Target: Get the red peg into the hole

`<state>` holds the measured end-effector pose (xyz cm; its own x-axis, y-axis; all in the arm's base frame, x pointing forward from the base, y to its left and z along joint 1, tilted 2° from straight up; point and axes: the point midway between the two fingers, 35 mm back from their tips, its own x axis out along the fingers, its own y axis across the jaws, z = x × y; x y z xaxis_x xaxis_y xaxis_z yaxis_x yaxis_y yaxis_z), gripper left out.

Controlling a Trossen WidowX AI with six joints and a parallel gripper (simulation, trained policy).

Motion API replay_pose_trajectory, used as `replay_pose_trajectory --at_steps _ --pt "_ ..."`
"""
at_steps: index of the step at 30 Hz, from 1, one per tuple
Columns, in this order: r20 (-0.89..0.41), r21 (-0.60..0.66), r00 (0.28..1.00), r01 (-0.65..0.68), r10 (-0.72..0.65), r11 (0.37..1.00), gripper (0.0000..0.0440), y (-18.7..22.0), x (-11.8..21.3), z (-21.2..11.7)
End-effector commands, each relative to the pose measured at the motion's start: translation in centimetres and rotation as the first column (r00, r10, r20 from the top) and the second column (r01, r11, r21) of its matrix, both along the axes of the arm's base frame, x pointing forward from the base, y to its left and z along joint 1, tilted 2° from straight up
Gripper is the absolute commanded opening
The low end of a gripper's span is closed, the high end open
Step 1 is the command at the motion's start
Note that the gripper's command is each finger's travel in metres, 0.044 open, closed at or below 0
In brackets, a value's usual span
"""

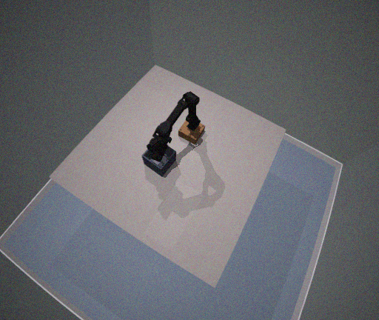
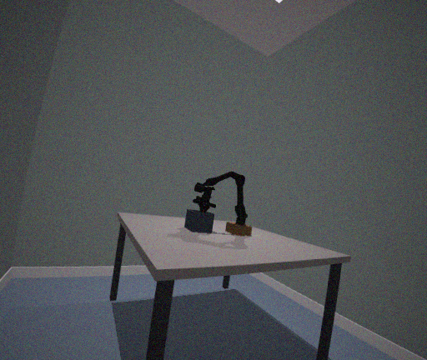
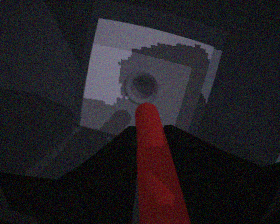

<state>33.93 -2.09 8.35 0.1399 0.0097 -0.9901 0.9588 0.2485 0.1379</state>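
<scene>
My gripper [image 1: 157,157] [image 2: 203,211] [image 3: 149,134] is shut on the red peg [image 3: 150,140]. The fingers are at the mouth of the open dark blue box [image 1: 153,166] [image 2: 199,222] and point down into it. In the wrist view the peg's rounded tip shows just below the round hole [image 3: 145,84] in the grey plate [image 3: 174,86] at the box bottom. The tip appears above the plate and not in the hole; its exact height is hard to tell. In the top and exterior views the peg is hidden by the arm and box.
The arm's orange base block [image 1: 186,135] [image 2: 235,228] stands on the pale table [image 1: 124,115] [image 2: 223,267] close beside the box. The box walls [image 3: 246,105] rise to about the fingertips. Shadows of the arm fall on the table and across the plate.
</scene>
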Motion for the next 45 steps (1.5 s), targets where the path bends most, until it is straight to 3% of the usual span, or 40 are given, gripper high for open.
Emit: replay_pose_trajectory --at_steps 1,12,18,20,26,45 --pt "-0.003 0.008 1.0 -0.011 0.011 1.0 0.0 -0.2 0.3 -0.8" --pt "-0.028 0.001 0.998 -0.052 0.052 0.999 0.0004 -0.5 1.0 -3.4" --pt "-0.054 -0.003 0.996 -0.071 0.07 0.997 0.0103 -0.7 1.2 -4.2" --pt "-0.059 0.01 0.996 -0.073 0.074 0.997 0.0106 -0.5 1.2 -4.2" --pt "-0.054 0.075 0.996 -0.061 0.066 0.995 0.016 -0.6 1.8 -3.1" --pt "-0.015 0.259 0.999 -0.032 0.037 0.965 0.0219 -1.7 3.2 0.4"
